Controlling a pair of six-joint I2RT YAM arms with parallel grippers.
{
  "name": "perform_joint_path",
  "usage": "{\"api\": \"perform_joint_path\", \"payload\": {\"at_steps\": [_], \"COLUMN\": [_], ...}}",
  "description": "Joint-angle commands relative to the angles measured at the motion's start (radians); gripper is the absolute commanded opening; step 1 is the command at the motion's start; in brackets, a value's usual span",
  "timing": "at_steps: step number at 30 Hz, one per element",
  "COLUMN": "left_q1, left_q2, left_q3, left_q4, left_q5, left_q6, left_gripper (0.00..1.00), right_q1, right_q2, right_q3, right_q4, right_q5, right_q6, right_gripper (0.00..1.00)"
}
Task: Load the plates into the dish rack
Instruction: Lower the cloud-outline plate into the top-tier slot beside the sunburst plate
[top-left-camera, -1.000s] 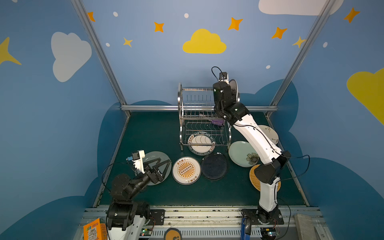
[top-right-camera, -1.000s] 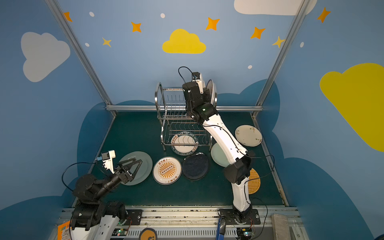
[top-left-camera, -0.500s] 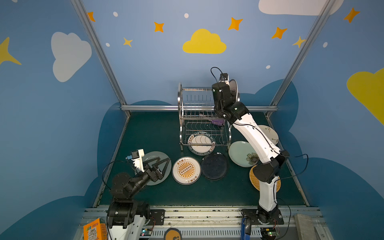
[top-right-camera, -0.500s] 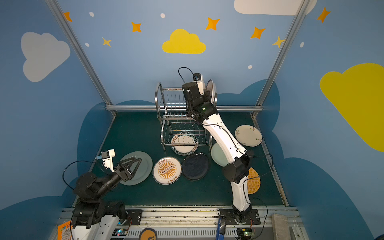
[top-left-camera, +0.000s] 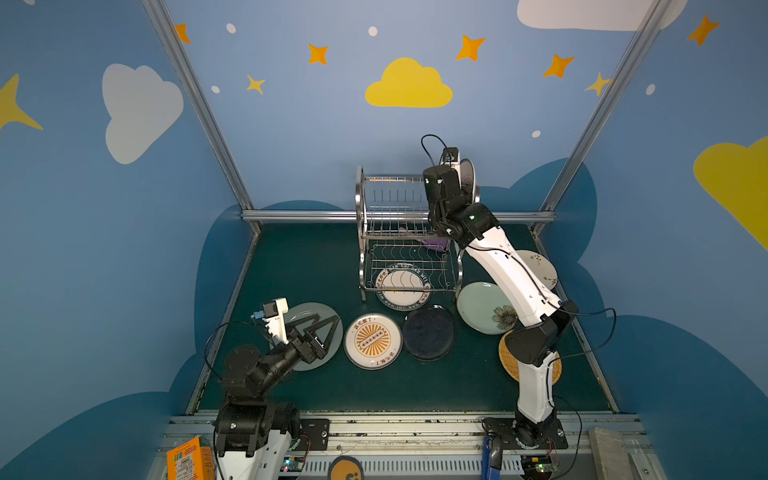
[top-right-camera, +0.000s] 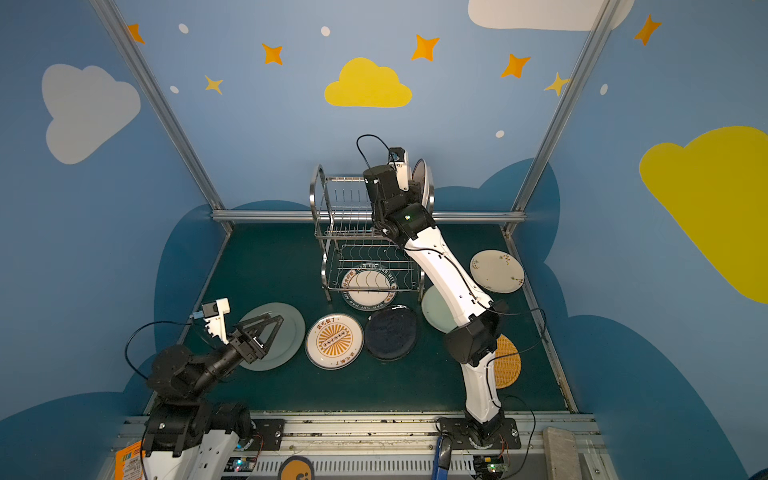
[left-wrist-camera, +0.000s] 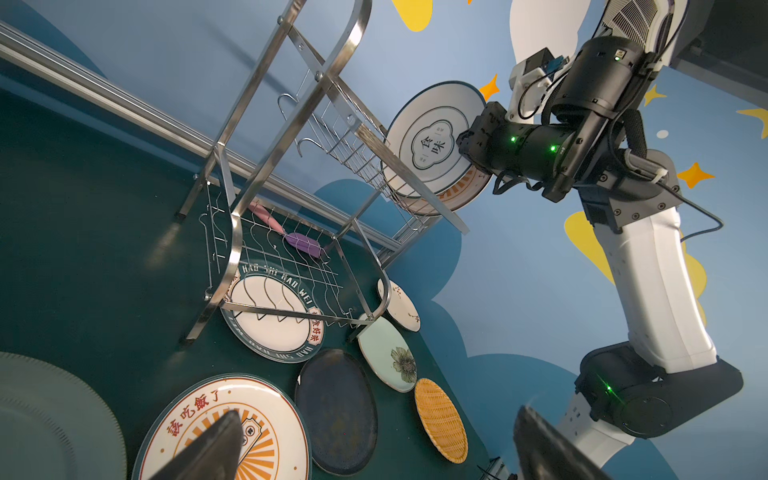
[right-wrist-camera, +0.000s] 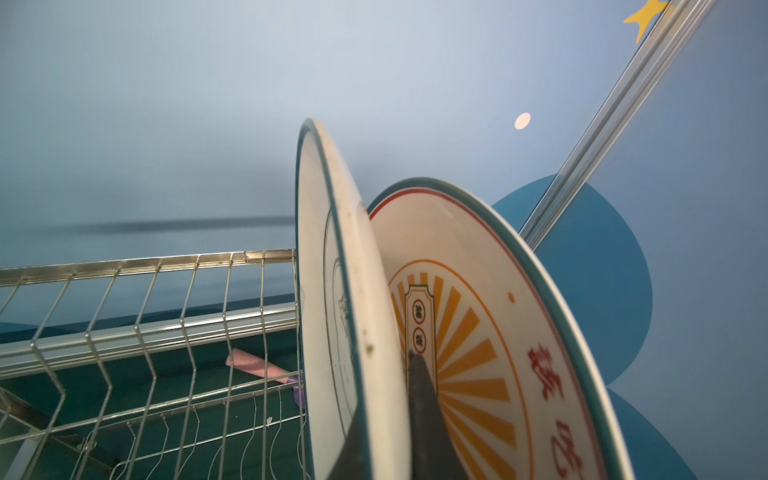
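In both top views we look down steeply from high at the front, facing the back wall (top-left-camera: 332, 124). Far off, nearly identical framing, sharing the whole green mat (top-left-camera: 316, 266), dish rack (top-left-camera: 395, 216) and both arms.

Left wrist view: we sit low behind the left gripper (left-wrist-camera: 378, 415), looking past its spread fingertips, upward at the rack and right arm (left-wrist-camera: 648, 282), mid-range.

Right wrist view: tight behind the right gripper (right-wrist-camera: 386, 407), emblem plate (right-wrist-camera: 332, 311) edge-on between its fingers, racked sunburst plate (right-wrist-camera: 478, 332) just beyond.

Both wrist views share those two plates and the rack's upper tier.
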Motion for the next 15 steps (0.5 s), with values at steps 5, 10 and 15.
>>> {"api": "perform_joint_path", "payload": {"at_steps": [5,10,15], "left_q1": [0.004,0.005,0.004], "left_q2": [0.0,0.001,-0.001], "left_q3": [-0.003,-0.001,0.0], "left_q4": [0.018,0.013,0.01], "left_q5": [-0.005,-0.01,-0.012], "left_q6": [0.0,0.002,0.003], "left_gripper": [1.0,1.0,1.0], "right_q1": [0.01,0.013,0.016], "right_q2": [-0.068,-0.086,-0.107], "right_q3": [-0.117,-0.144,-0.178], "right_q4": [0.014,0.013,0.018], "right_q5": [-0.013,-0.016,-0.014], "right_q6": [-0.002,-0.002,-0.001], "right_gripper": [0.0,0.0,0.0]}}
